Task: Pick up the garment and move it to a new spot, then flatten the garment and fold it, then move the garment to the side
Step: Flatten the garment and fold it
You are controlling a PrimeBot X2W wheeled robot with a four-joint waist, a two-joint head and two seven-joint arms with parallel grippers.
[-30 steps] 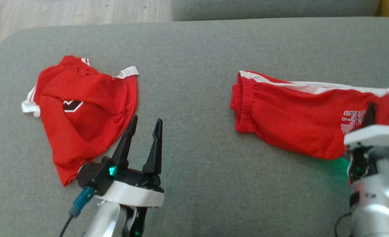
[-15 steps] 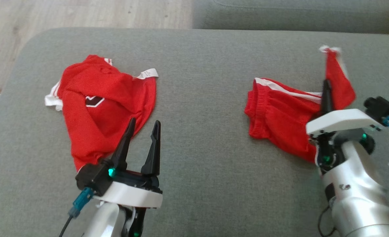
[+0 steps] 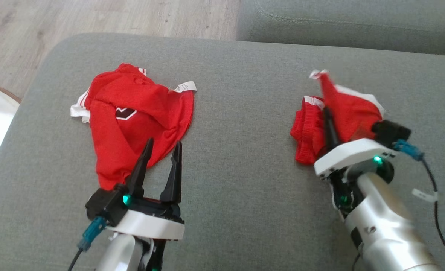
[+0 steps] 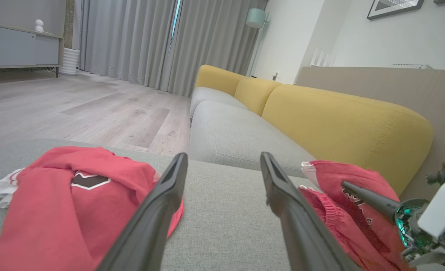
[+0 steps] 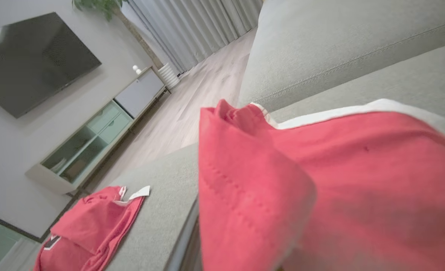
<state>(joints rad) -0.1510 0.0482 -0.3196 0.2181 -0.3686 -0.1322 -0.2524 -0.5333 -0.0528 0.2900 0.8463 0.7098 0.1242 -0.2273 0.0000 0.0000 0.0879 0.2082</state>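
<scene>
Head view: on the right half of the grey fabric sofa cushion point(image 3: 241, 113), the right gripper point(image 3: 325, 113) is clamped on the red mesh shorts with white side stripes point(image 3: 348, 113), one end raised. The left gripper point(image 3: 164, 142) hovers over the cushion's left half beside a crumpled red jersey point(image 3: 132, 124). Left wrist view: its fingers stand spread, holding nothing. Right wrist view: the shorts hang bunched above the cushion.
</scene>
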